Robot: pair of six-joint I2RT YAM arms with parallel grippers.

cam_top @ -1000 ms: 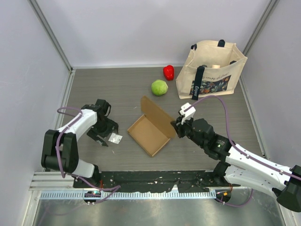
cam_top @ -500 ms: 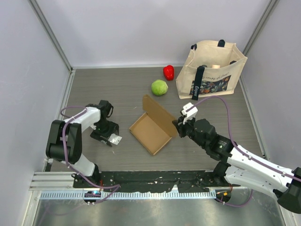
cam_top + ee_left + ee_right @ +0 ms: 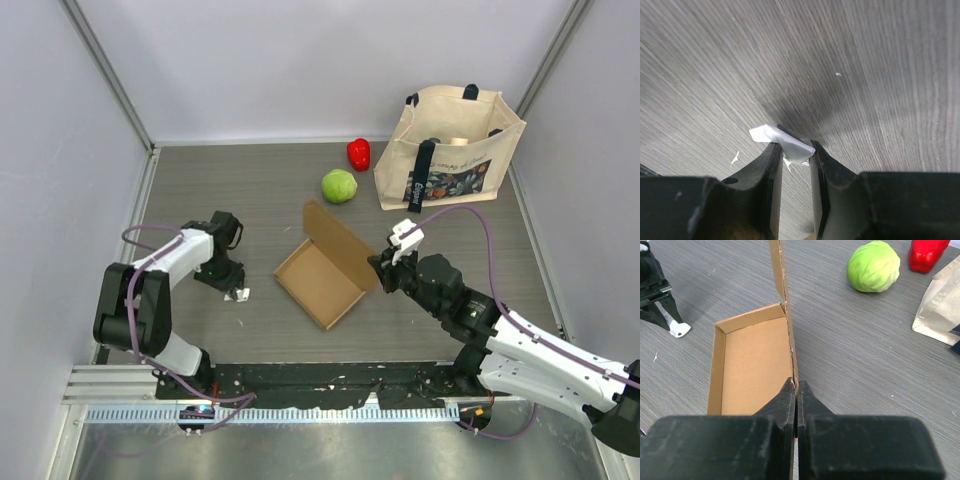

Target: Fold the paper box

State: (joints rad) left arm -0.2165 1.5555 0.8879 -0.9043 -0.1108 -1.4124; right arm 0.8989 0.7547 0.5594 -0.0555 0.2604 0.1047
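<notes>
The paper box (image 3: 318, 283) is a brown cardboard tray lying open mid-table, its lid flap (image 3: 338, 243) standing up along the right side. My right gripper (image 3: 375, 268) is shut on the near end of that upright wall; in the right wrist view the card edge (image 3: 789, 340) runs straight into the closed tips (image 3: 796, 385). My left gripper (image 3: 236, 292) points down at the table left of the box. Its fingertips (image 3: 794, 150) pinch a small white paper scrap (image 3: 785, 142) against the tabletop. The scrap (image 3: 680, 330) also shows under the left gripper in the right wrist view.
A green cabbage (image 3: 339, 186) and a red pepper (image 3: 358, 153) lie behind the box. A beige tote bag (image 3: 450, 150) stands at the back right. Grey walls close in the table on the left, back and right.
The left gripper has gone from wide open to closed down on the white scrap, shifting slightly over it. The right gripper and box have barely moved.
</notes>
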